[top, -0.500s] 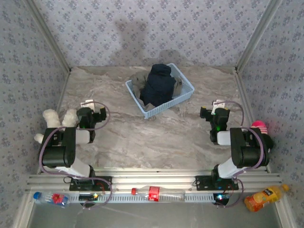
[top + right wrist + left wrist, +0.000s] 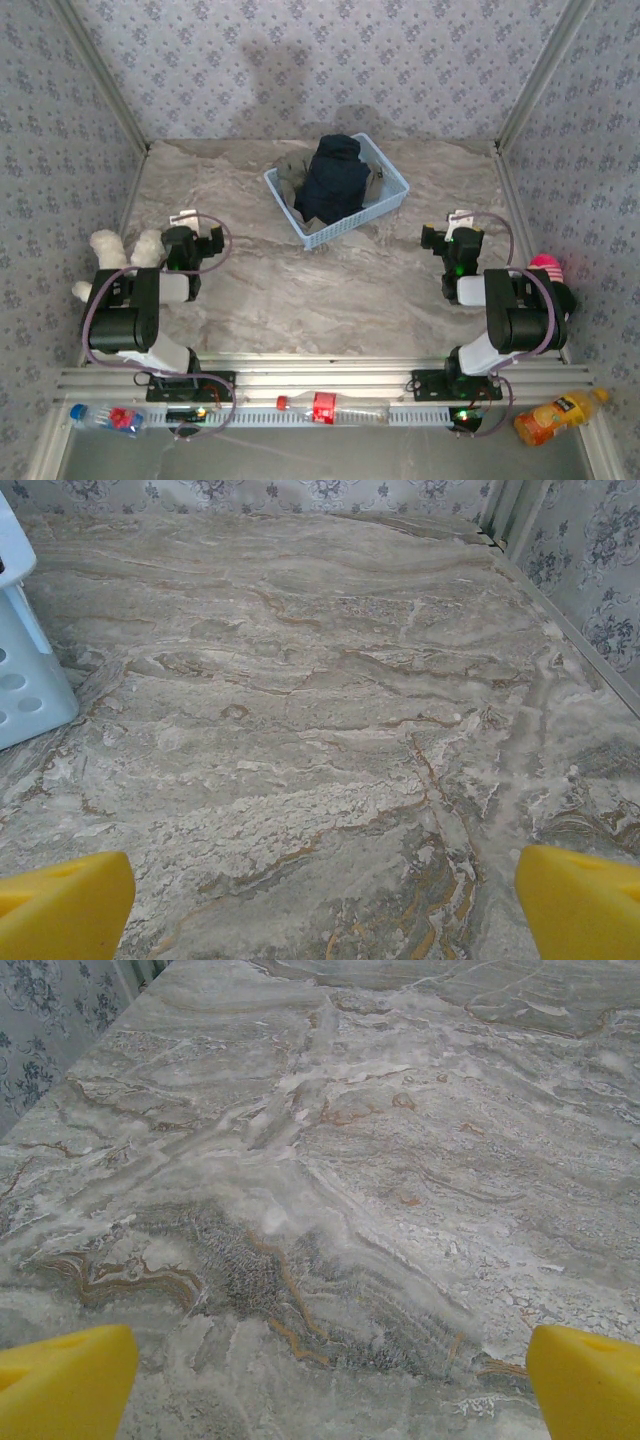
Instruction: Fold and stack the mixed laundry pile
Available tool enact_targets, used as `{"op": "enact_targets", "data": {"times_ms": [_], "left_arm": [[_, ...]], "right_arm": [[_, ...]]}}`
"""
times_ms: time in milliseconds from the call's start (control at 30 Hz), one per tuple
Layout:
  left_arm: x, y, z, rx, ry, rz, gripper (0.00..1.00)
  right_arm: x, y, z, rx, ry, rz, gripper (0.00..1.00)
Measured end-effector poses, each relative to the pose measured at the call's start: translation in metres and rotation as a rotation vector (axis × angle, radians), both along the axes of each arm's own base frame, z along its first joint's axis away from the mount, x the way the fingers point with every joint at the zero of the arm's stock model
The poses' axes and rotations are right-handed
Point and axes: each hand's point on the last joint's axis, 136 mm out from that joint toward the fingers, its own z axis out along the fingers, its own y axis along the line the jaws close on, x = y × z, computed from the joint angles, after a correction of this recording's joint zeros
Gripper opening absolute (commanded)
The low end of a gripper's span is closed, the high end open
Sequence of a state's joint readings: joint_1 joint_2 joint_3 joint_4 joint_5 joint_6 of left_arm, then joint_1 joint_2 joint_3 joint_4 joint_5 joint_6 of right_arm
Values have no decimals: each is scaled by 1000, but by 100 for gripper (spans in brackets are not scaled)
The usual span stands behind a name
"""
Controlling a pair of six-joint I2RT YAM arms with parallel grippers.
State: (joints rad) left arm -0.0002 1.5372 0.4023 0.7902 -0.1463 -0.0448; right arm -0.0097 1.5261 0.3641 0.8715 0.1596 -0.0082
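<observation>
Light blue basket (image 2: 392, 188), far middle of table (image 2: 300, 295)
Navy T-shirt (image 2: 335, 180) heaped over grey-olive garment (image 2: 291, 172) inside; left gripper (image 2: 325, 1385), right gripper (image 2: 322, 905) spread wide, empty.

A light blue perforated plastic basket (image 2: 340, 230) sits toward 12 o'clock on the grey marble-patterned tabletop (image 2: 300, 300). A white plush toy (image 2: 112, 250) lies at 9 o'clock, a pink rounded object (image 2: 546, 265) at 3 o'clock, and an orange plastic juice bottle (image 2: 560, 412) at 5 o'clock.
</observation>
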Motion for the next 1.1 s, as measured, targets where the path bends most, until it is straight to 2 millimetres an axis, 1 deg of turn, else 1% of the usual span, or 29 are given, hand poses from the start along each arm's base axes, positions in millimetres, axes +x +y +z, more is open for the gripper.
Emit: {"op": "enact_targets", "data": {"times_ms": [567,667,700,767,867,933,1000,1100], "left_arm": [[0,-1,-1,-8,2,-11,100],[0,-2,-1,-7,29,-12,100],[1,-2,1,-5,41,-12,100],[6,-4,16,2,47,-13,100],[19,-10,54,0,24,-23,100],[28,-16,83,-13,8,-24,100],[36,-23,106,-33,12,-20,100],[42,-38,133,-92,33,-16,100]], "right_arm": [[0,1,0,7,1,12,100],[-2,0,0,10,9,7,99],[-3,0,3,11,10,5,99],[-6,0,11,12,9,2,99],[-6,-3,32,10,21,-9,98],[-1,-5,51,16,39,-18,98],[3,-5,70,37,57,-29,100],[6,-2,95,105,92,-41,99]]}}
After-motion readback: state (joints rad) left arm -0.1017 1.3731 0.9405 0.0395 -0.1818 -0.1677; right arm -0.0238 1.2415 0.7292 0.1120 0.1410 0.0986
